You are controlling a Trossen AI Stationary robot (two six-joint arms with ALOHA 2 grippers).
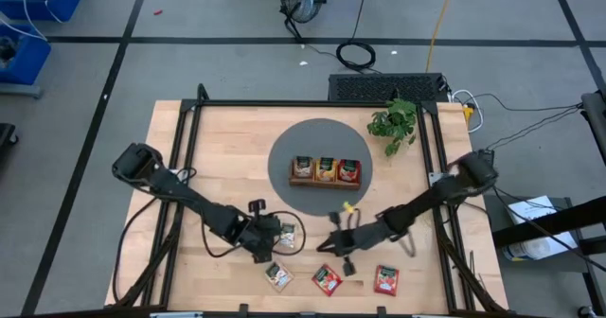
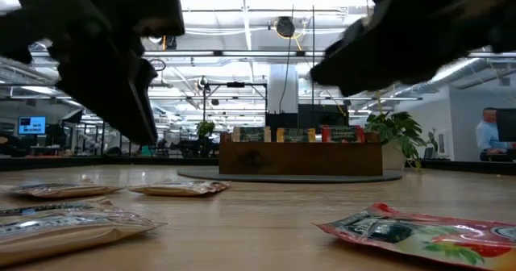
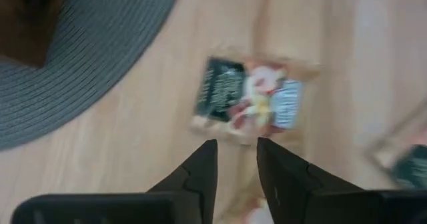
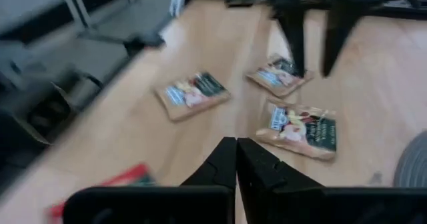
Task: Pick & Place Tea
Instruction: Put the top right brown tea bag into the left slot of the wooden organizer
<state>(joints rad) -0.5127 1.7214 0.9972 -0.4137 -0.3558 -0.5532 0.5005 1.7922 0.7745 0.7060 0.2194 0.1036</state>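
Low over the surface (image 1: 208,148), the left arm's fingers (image 3: 200,174) hang slightly parted above a cream sachet (image 3: 250,97), holding nothing, while the right fingers (image 4: 223,161) are closed empty nearby.

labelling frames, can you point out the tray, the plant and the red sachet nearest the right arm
tray (image 1: 326,183): high view, on its front wall.
plant (image 1: 393,123): high view, middle of its leaves.
red sachet (image 1: 386,279): high view, centre of its face.
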